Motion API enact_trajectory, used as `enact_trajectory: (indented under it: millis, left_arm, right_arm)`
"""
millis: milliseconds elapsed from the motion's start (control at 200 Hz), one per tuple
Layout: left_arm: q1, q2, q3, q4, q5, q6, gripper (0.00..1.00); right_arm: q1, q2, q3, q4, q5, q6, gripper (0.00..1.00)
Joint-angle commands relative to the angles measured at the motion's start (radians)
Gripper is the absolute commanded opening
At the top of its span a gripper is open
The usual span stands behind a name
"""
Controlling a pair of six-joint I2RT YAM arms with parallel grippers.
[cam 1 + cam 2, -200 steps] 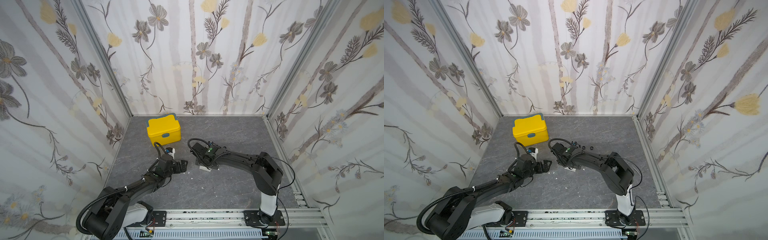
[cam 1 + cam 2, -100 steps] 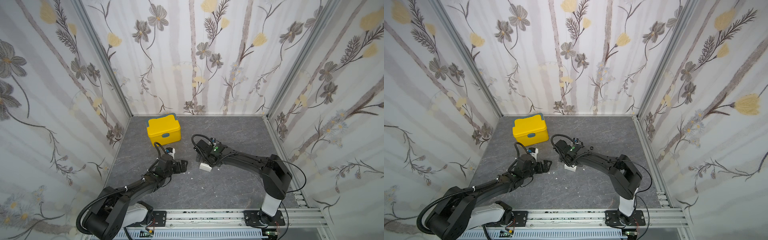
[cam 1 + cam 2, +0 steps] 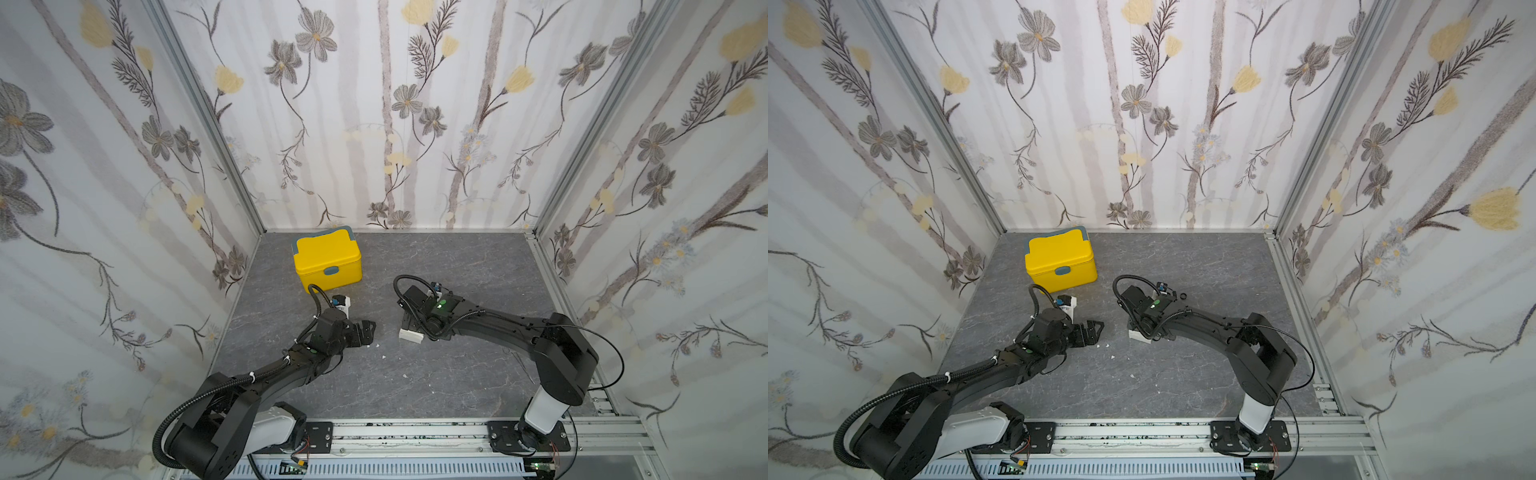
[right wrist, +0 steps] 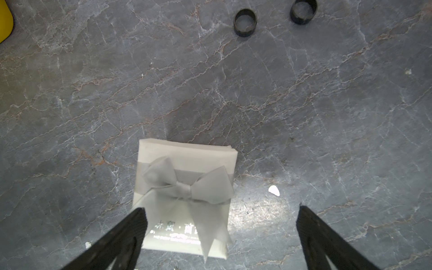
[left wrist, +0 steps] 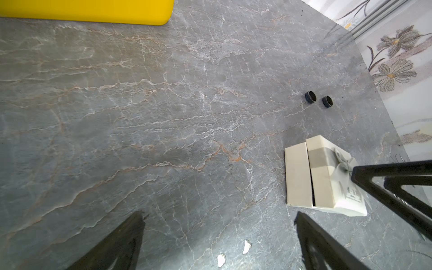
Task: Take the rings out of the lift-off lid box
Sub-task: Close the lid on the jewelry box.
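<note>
We saw the left arm (image 3: 266,380) lying low, stretched from its base at the front left toward the middle of the table (image 3: 469,386). The left gripper (image 3: 366,330) pointed to the right with its jaws spread wide. It held nothing and hung over bare table, near the lift-off lid box (image 3: 410,334) but apart from it.

Behind that arm, toward the back left, the yellow box (image 3: 326,259) stood closed with its grey latch facing the front. We could not see inside it.

The lift-off lid box sat near the table's middle. Its lid (image 4: 184,187), tied with a grey ribbon bow, rested on it slightly askew and hid the inside.

The right arm (image 3: 507,328) rose from the front right, its elbow up and its forearm reaching left, with the wrist tipped down over that box. The right gripper (image 4: 221,209) stood wide and held nothing. One finger (image 4: 131,233) overlapped a corner of the lid, but we could not tell whether it touched.

The rings (image 5: 310,97) lay on the table outside the box, just beside each other and not touching, beyond the box toward the back wall.
</note>
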Motion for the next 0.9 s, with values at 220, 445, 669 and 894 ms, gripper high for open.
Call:
enact_trajectory:
  millis: [220, 445, 669, 894]
  left_arm:
    - [0.001, -0.003, 0.013, 0.006, 0.004, -0.003, 1.0]
    - [0.001, -0.002, 0.008, 0.012, 0.005, -0.003, 1.0]
    - [0.001, -0.004, 0.003, 0.015, 0.007, -0.005, 1.0]
    - [0.001, -0.013, -0.005, 0.017, 0.004, -0.007, 1.0]
  right_arm:
    - [-0.003, 0.042, -0.006, 0.047, -0.037, 0.0, 0.99]
    - [-0.003, 0.038, -0.028, 0.052, -0.043, 0.006, 0.99]
    - [-0.006, 0.039, -0.029, 0.056, -0.044, 0.008, 1.0]
    - [-0.025, 0.002, -0.015, 0.055, -0.023, -0.011, 0.99]
